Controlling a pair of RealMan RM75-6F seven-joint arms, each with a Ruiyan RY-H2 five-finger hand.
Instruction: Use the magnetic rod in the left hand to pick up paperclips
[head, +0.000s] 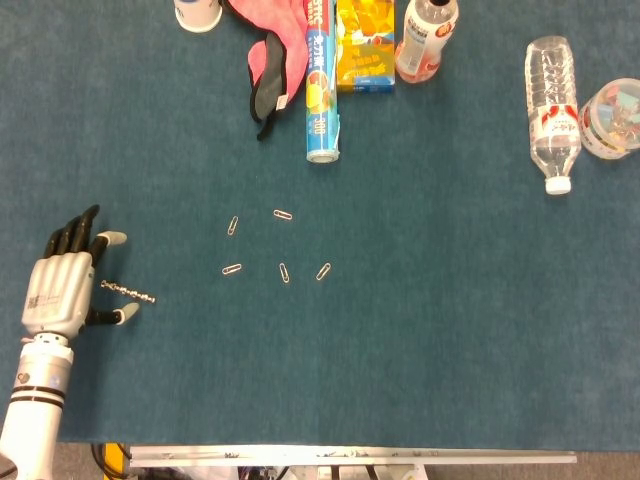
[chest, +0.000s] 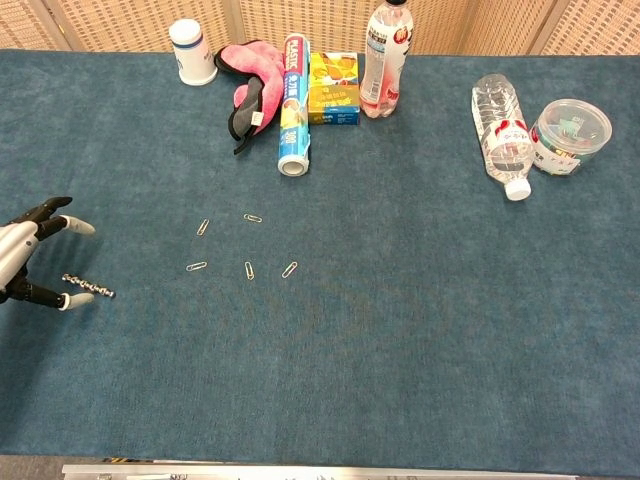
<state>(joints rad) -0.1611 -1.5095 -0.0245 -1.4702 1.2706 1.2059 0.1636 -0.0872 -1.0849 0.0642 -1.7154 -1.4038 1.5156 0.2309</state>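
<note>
Blue carpeted bench. My left hand (head: 60, 287) is spread wide, holding nothing; rod (head: 128, 292) lies just beside its fingertips, not gripped. Rod looks thin, stiff, light, likely rolls — pinch mid-shaft. Paperclips (head: 279, 250) sit loosely clustered further right. Clutter along far edge.
</note>
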